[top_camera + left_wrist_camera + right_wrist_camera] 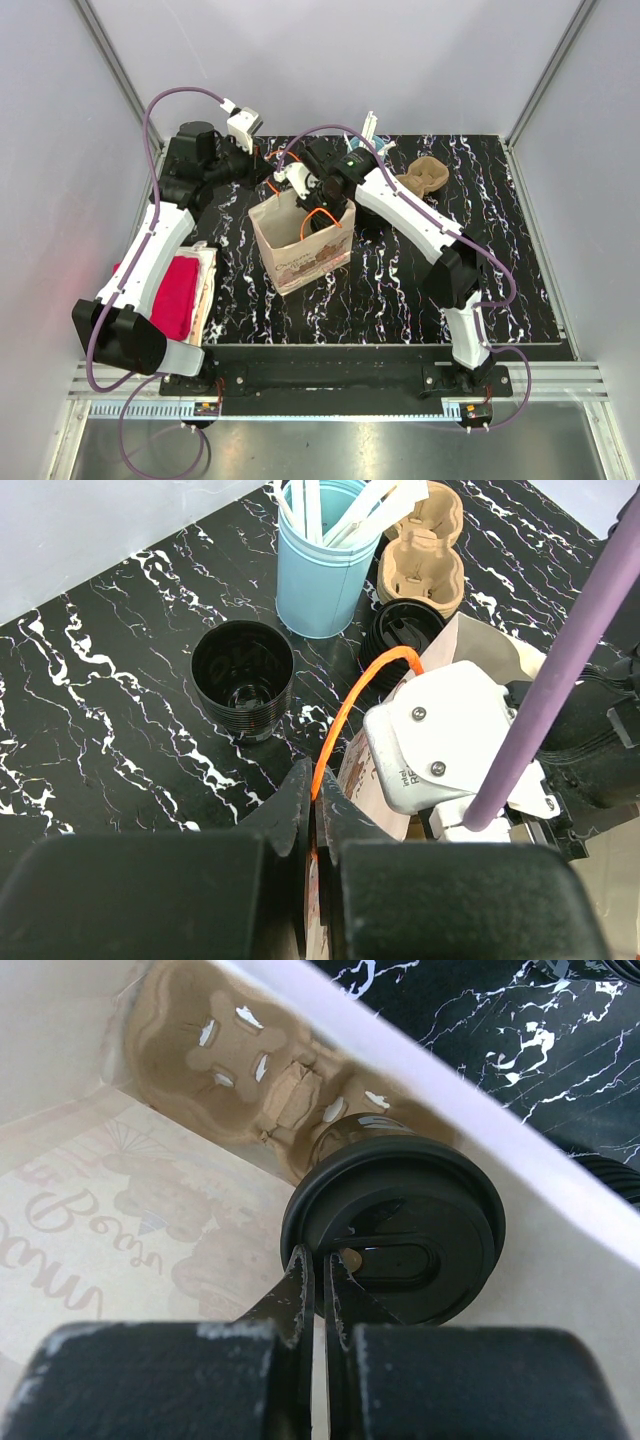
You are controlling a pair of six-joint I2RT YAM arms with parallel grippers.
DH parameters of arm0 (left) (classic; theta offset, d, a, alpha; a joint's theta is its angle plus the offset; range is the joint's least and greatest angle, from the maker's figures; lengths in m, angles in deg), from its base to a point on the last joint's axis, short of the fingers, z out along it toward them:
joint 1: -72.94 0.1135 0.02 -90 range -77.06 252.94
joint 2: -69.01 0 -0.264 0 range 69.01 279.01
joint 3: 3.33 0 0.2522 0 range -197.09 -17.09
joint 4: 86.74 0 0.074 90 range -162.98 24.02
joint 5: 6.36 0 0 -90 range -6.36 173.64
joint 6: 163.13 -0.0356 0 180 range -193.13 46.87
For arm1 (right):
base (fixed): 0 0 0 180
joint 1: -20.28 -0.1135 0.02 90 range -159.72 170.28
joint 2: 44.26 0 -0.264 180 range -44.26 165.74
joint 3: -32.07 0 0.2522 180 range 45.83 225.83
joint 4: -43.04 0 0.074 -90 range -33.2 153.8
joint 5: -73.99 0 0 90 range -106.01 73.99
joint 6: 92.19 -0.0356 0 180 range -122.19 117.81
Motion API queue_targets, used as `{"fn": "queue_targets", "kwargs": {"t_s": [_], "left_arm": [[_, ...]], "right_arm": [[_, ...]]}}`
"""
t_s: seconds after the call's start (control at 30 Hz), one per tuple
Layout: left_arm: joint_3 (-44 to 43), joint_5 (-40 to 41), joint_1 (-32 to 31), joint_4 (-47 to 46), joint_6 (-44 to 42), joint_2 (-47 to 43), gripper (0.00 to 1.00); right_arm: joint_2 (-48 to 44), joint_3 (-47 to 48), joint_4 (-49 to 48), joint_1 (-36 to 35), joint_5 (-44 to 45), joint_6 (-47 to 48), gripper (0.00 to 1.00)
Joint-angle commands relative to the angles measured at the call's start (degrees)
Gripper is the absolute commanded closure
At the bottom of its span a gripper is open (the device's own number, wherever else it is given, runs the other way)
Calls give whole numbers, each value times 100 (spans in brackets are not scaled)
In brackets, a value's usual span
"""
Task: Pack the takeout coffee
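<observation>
Currently, left tool: clamped on brown paper bag's orange cord handle.
Right tool: closed, at black plastic-lidded takeout coffee cup inside bag.

A paper bag stands in the middle of the table. The takeout coffee stands inside it, against a cup carrier that is also in the bag. Behind the bag sit a lidless cup, a cup of straws to its right, and a second carrier farther right. Left of the bag, a cloth lies on a tray at the table's left edge.
</observation>
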Motion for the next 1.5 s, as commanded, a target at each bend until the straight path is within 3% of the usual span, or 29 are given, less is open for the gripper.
{"fn": "queue_targets", "kwargs": {"t_s": [0.0,1.47], "left_arm": [[29,40,-17,-268,54,-183,100],[55,13,-17,-294,80,-201,100]], "right_arm": [[-299,-65,-156,-40,16,81,100],[-307,-241,-394,-40,-107,99,100]]}}
